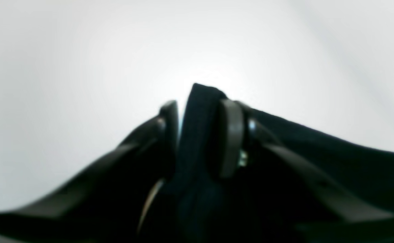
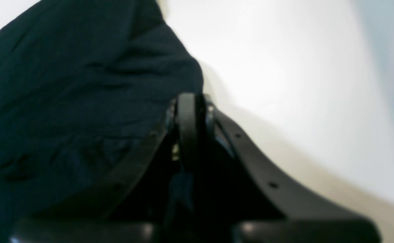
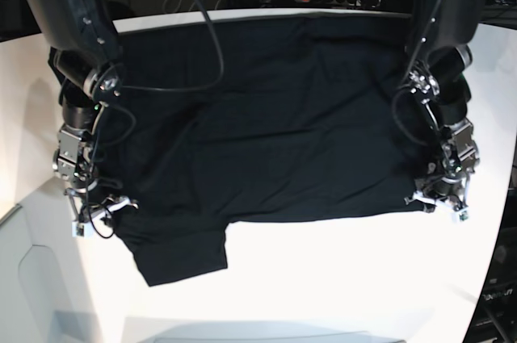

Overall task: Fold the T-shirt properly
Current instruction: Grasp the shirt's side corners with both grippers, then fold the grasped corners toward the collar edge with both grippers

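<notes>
1. Large plain black cloth T-shirt (image 3: 275, 117) lies spread on the white table (image 3: 339, 278), covering its middle and twelve-o'clock half; one sleeve juts toward seven o'clock.
2. Left gripper (image 1: 197, 135), at the shirt's four-o'clock edge in the base view, is closing on a raised fold of the black cloth between its pads.
3. Right gripper (image 2: 187, 131), at the shirt's eight-o'clock edge, has jaws pressed together; dark cloth shows below the pads, but a firm hold cannot be confirmed.
4. Print and tag not visible.
</notes>
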